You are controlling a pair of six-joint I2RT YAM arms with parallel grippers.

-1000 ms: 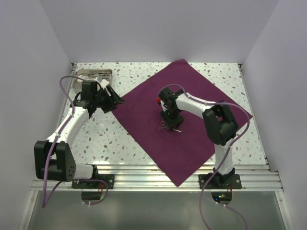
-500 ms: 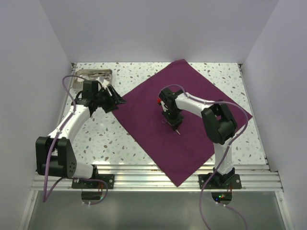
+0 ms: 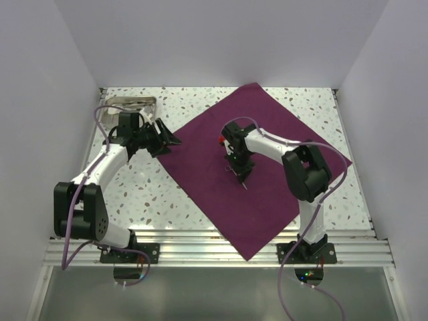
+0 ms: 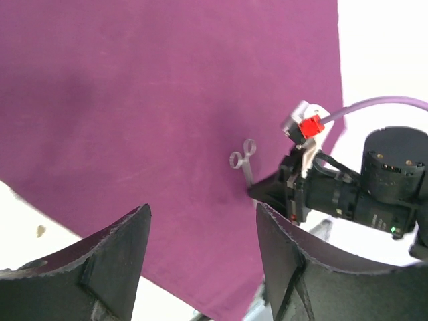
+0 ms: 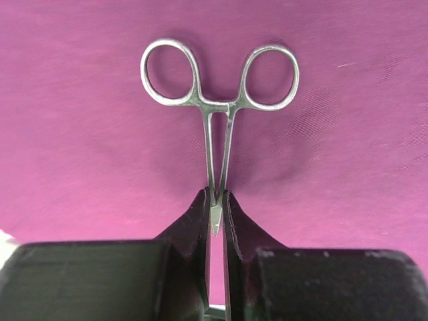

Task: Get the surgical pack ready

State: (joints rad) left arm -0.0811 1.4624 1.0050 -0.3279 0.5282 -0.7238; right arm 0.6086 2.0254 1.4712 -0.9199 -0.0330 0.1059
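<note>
Maroon surgical pack [image 3: 264, 120] spread flat diamondwise, right tool [image 5: 215, 206] clamping forceps [image 5: 217, 105], left tool [image 4: 200, 215] open

- I find the right tool [image 5: 215, 212], clamped on the forceps [image 5: 218, 107], blocking the middle of the cloth [image 3: 281, 134].
- The left tool [image 3: 166, 139], jaws apart, crowds the cloth's left edge.
- A metal tray [image 3: 132, 103] fills the far-left corner.
- Bare counter [image 3: 154, 194] near the left arm offers passage.

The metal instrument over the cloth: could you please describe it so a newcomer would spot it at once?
Find the large maroon cloth spread cornerwise. Near its middle the right gripper pinches a slim silver instrument near its hinge. It is the only thing with two finger rings, like scissors.
</note>
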